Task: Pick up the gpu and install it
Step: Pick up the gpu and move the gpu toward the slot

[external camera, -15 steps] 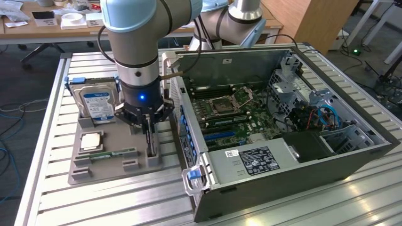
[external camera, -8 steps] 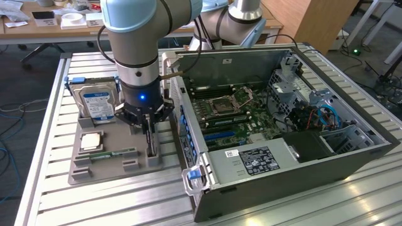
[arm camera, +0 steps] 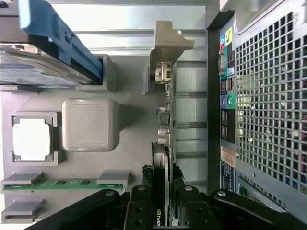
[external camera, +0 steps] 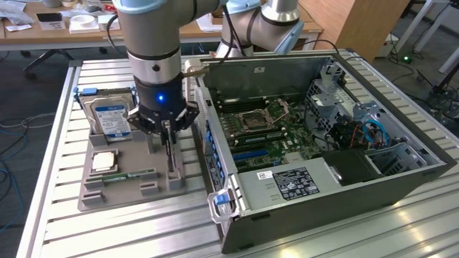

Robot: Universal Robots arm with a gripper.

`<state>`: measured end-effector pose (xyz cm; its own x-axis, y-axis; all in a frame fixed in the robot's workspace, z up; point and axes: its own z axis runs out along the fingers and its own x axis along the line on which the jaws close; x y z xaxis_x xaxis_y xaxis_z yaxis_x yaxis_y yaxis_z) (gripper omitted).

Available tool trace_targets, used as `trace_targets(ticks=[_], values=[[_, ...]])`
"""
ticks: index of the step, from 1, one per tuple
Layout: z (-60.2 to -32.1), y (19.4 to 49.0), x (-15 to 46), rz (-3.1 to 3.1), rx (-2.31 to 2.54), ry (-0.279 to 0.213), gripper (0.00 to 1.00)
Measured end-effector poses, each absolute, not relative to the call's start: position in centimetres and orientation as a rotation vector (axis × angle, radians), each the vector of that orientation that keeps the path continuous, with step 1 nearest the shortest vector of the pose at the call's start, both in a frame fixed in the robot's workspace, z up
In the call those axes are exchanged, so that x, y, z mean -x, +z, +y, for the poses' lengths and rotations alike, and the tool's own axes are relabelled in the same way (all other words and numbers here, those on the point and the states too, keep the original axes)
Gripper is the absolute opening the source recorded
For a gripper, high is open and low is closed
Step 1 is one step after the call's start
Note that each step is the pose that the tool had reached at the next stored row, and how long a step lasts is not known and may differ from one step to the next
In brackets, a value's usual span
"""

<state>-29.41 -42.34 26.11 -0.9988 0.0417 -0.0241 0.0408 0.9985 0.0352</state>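
Note:
The gpu [external camera: 171,157] stands on edge in a slot of the grey parts tray [external camera: 129,199], on the side nearest the computer case. In the wrist view the gpu [arm camera: 165,120] runs away from the camera, its pale metal bracket at the far end and a dark face with a green logo near the fingers. My gripper [external camera: 167,144] points straight down over it. The black fingers [arm camera: 140,201] flank the card on both sides and look pressed against it; the gripper [arm camera: 162,171] is shut on the gpu. The card still rests in its slot.
The open computer case [external camera: 373,177] lies to the exterior view's right, motherboard [external camera: 265,131] exposed; its perforated rear panel [arm camera: 264,110] is close beside the card. The tray also holds a hard drive [external camera: 111,115], a processor [external camera: 104,160] and a RAM stick [external camera: 129,176].

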Motion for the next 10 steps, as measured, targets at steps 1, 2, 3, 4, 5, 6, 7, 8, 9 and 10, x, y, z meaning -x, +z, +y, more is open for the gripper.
trace_targets(ticks=[1,2,3,4,5,6,7,8,9,10], values=[[-42.3,26.6,29.4,3.116,-0.064,0.054,0.26],[-42.3,27.0,29.4,3.116,-0.064,0.054,0.26],[-42.3,27.4,29.4,3.116,-0.064,0.054,0.26],[-42.3,27.8,29.4,3.116,-0.064,0.054,0.26],[-42.3,28.2,29.4,3.116,-0.064,0.054,0.26],[-42.3,28.6,29.4,3.116,-0.064,0.054,0.26],[-42.3,28.9,29.4,3.116,-0.064,0.054,0.26],[-42.3,29.3,29.4,3.116,-0.064,0.054,0.26],[-42.3,29.6,29.4,3.116,-0.064,0.054,0.26],[-42.3,30.0,29.4,3.116,-0.064,0.054,0.26]])
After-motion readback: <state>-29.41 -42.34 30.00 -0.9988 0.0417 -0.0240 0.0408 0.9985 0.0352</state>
